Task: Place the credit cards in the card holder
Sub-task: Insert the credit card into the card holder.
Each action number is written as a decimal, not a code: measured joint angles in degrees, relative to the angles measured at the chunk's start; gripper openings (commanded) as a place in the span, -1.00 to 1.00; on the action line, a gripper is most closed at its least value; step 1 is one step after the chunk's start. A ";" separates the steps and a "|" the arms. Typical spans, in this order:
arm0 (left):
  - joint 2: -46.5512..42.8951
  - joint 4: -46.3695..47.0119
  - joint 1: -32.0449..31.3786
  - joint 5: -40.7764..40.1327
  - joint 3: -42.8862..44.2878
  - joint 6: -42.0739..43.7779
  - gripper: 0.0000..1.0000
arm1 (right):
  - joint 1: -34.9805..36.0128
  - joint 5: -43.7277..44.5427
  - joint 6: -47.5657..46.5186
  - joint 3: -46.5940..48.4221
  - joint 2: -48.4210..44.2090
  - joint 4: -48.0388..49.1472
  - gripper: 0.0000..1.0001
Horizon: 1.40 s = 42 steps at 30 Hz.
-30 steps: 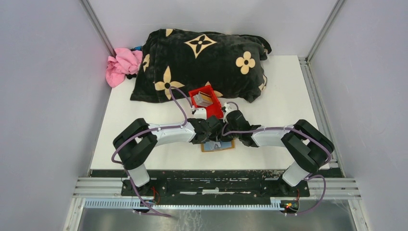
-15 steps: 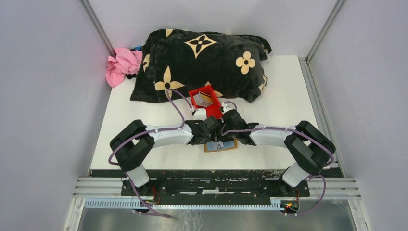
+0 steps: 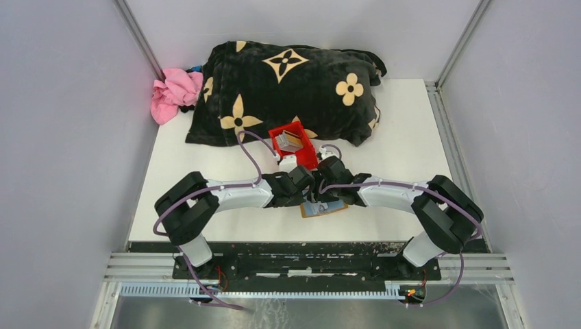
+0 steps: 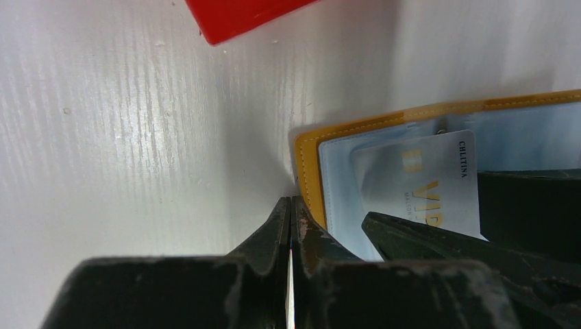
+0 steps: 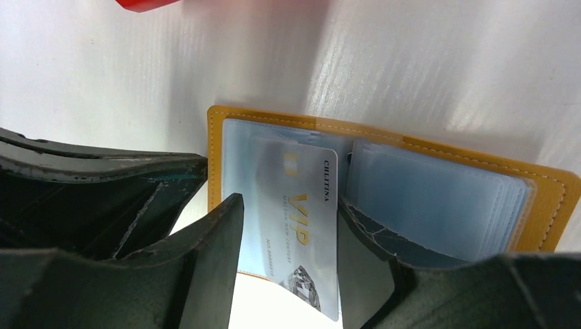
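From above I see only the front strip of the holder [image 3: 323, 210] under both wrists. Left wrist: left gripper [image 4: 290, 205] pressed together beside its edge. Right wrist: right gripper [image 5: 289, 201] straddles a card [image 5: 301, 171], partly pocketed; gripping, I can't tell

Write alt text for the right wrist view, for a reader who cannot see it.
A silver VIP credit card lies over the left clear pocket of the open tan card holder, between the two dark fingers of the right gripper. The holder rests on a white table; a red bin peeks in top left.
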 measured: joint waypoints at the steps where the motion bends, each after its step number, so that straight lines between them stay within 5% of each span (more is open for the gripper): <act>1: -0.11 0.44 0.00 0.31 -0.20 0.00 -0.93 | -0.02 0.26 -0.15 0.09 -0.02 -0.33 0.12; 25: 0.20 0.48 -5.25 8.33 0.42 -0.11 -0.94 | 0.00 2.36 1.36 -1.66 -0.59 2.23 0.14; 42: 2.62 -4.09 -5.84 4.90 4.35 -4.92 -0.94 | 0.31 3.96 0.35 -1.68 -1.81 -0.28 0.14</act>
